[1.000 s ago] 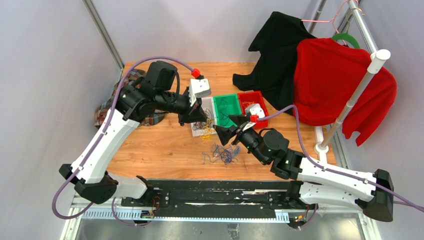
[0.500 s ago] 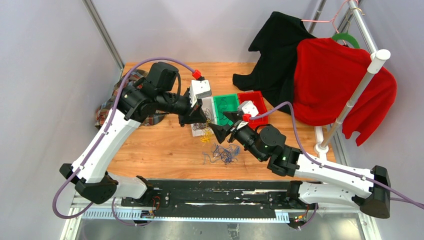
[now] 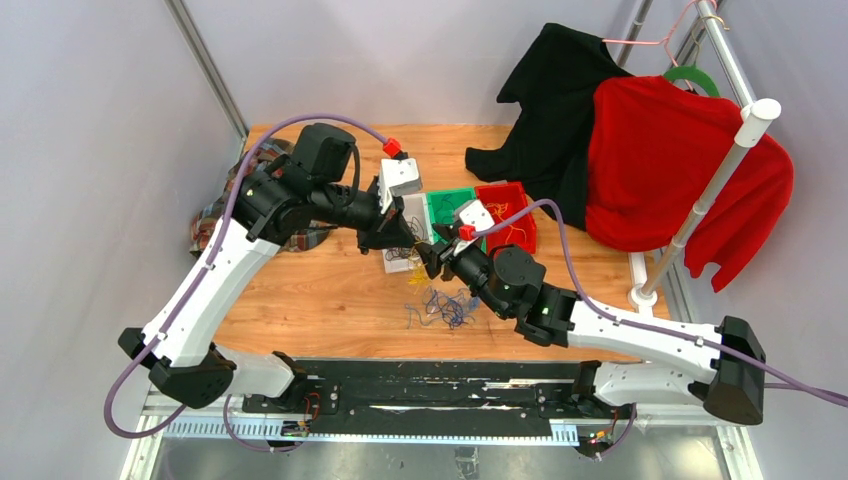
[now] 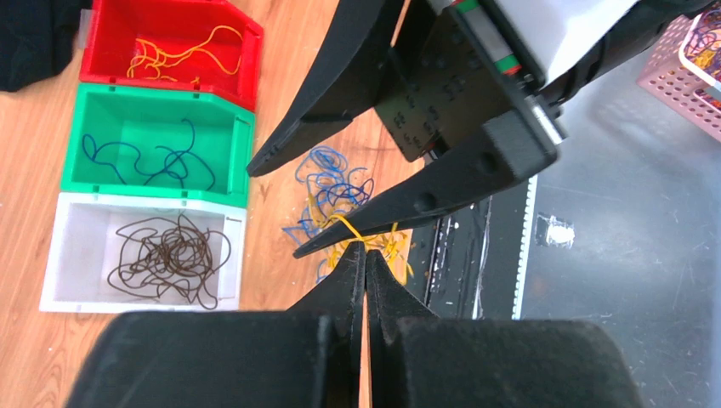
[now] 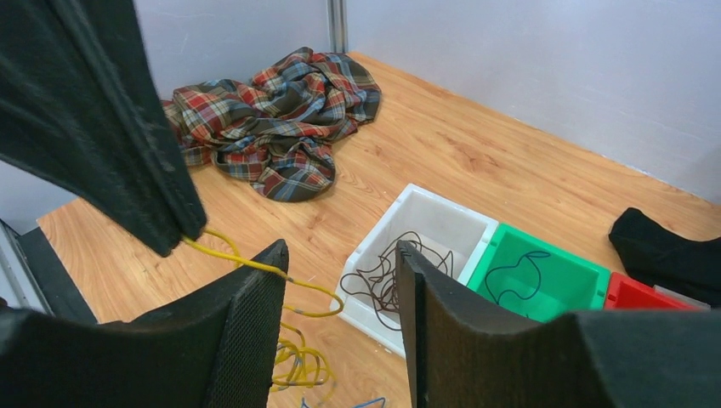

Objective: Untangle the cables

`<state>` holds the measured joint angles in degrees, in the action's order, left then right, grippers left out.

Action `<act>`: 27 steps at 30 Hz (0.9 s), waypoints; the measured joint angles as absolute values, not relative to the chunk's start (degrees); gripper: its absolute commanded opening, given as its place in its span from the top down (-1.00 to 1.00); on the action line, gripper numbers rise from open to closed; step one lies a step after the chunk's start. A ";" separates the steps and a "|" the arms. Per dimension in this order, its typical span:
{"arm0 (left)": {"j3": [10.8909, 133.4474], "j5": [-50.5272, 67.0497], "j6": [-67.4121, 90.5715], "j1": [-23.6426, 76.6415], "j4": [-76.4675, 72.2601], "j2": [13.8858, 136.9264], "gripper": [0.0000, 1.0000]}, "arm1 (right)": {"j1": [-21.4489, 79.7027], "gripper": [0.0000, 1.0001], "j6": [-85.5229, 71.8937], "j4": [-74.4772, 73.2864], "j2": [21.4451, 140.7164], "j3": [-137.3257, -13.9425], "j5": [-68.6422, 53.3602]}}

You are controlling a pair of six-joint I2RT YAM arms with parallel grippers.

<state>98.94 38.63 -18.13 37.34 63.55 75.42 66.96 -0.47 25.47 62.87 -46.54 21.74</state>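
Observation:
My left gripper (image 4: 366, 255) is shut on a yellow cable (image 5: 246, 265) and holds it above the table, with the rest of the yellow strands (image 5: 298, 365) hanging below. My right gripper (image 5: 340, 251) is open right beside the left tips. The held strand crosses its left fingertip and loops into the gap. In the top view the left gripper (image 3: 402, 240) and the right gripper (image 3: 430, 258) meet over the bins' front edge. Loose blue cables (image 3: 445, 305) lie on the table (image 3: 330, 290). Black cables lie in the white bin (image 4: 64, 255), blue ones in the green bin (image 4: 157, 178), yellow ones in the red bin (image 4: 170, 81).
A plaid cloth (image 5: 272, 127) lies at the table's far left. A black garment (image 3: 560, 90) and a red shirt (image 3: 680, 170) hang on a rack (image 3: 700, 200) at the right. A pink basket (image 4: 689, 59) shows beyond the front rail.
My right arm has swung left and forward, bringing its open gripper up to the left gripper's tips and the yellow cable. The left arm has hardly moved.

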 measured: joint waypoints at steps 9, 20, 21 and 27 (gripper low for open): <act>100.14 40.73 -16.78 37.34 63.57 75.44 0.99 | 66.96 0.20 -2.17 27.46 66.57 -46.54 22.52; 105.56 41.01 -16.14 37.34 63.61 76.58 0.99 | 66.96 0.64 -8.95 29.17 71.70 -46.28 22.50; 105.97 41.01 -16.16 37.34 63.66 76.60 0.99 | 66.96 0.65 -9.74 29.47 71.92 -45.87 22.55; 108.73 40.95 -16.21 37.34 64.05 76.75 0.99 | 66.96 0.74 -12.97 30.22 72.01 -41.21 24.38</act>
